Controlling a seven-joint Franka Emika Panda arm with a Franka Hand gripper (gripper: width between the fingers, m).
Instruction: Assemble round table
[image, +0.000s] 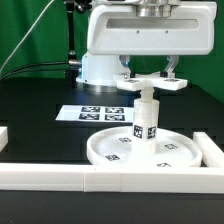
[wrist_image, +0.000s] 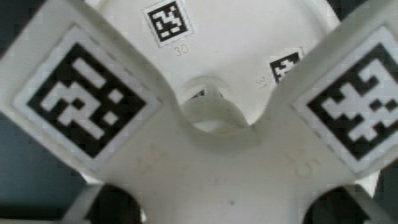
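Exterior view: the gripper (image: 150, 77) hangs over the black table (image: 40, 125), its two fingers closed on opposite sides of the flat cross-shaped foot (image: 160, 84), which it holds level. Directly below, the leg (image: 148, 120) stands upright at the middle of the round disc (image: 115, 150), and the foot's narrower stem points down into the leg's top. The disc lies flat on the table, near the front bar (image: 110, 178) and just beside the bar (image: 210, 150) on the exterior view's right. The marker board (image: 100, 112) lies behind the disc, apart from it.

Wrist view: the foot (wrist_image: 196, 160) fills nearly the whole picture, seen close up. Its arms spread outward, each carrying a black-and-white tag (wrist_image: 80, 95). A small hole (wrist_image: 214, 113) sits at the centre of the cross. The fingers cannot be made out clearly here; only dark shapes show at the frame's edge.
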